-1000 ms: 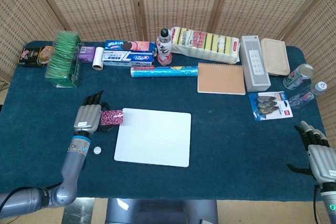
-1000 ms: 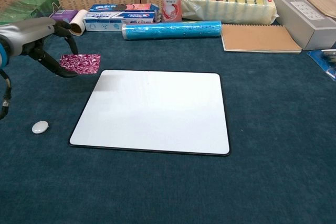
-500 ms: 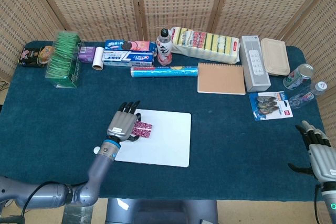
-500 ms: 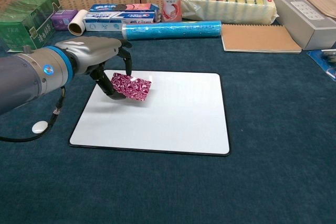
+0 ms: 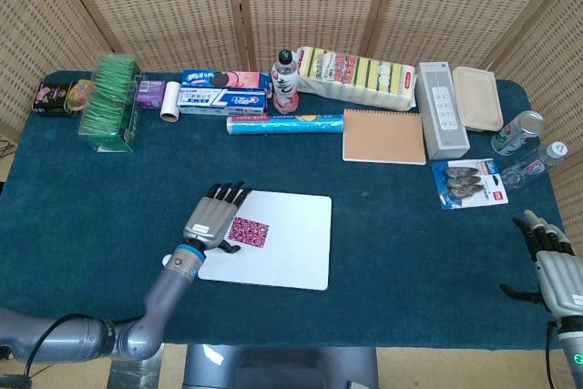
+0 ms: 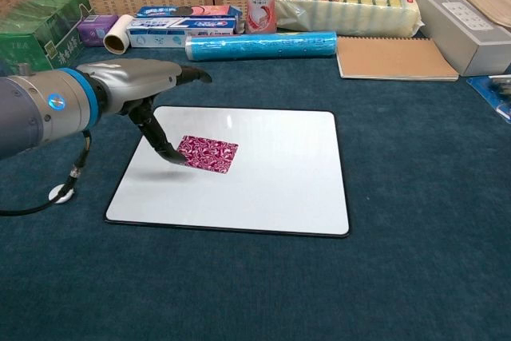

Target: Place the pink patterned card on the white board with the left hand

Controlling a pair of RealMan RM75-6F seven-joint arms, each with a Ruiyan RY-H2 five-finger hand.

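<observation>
The pink patterned card (image 5: 247, 232) (image 6: 207, 154) lies flat on the left part of the white board (image 5: 291, 248) (image 6: 279, 189). My left hand (image 5: 211, 218) (image 6: 144, 93) hovers over the board's left edge beside the card. Its fingers are stretched out and apart, and one dark fingertip (image 6: 170, 156) reaches down to the card's left corner. My right hand (image 5: 551, 266) is held up near the table's near right corner with its fingers apart and nothing in it.
A small white round piece (image 6: 57, 193) lies left of the board. Along the back stand a green box (image 5: 111, 102), toothpaste boxes (image 5: 223, 97), a bottle (image 5: 285, 82), a blue roll (image 5: 284, 123), a brown notebook (image 5: 383, 136) and a grey box (image 5: 442, 108). A can and a clear bottle stand at far right.
My left hand carried the card from left of the board onto it, then let it down flat and spread its fingers. The right hand has stayed still.
</observation>
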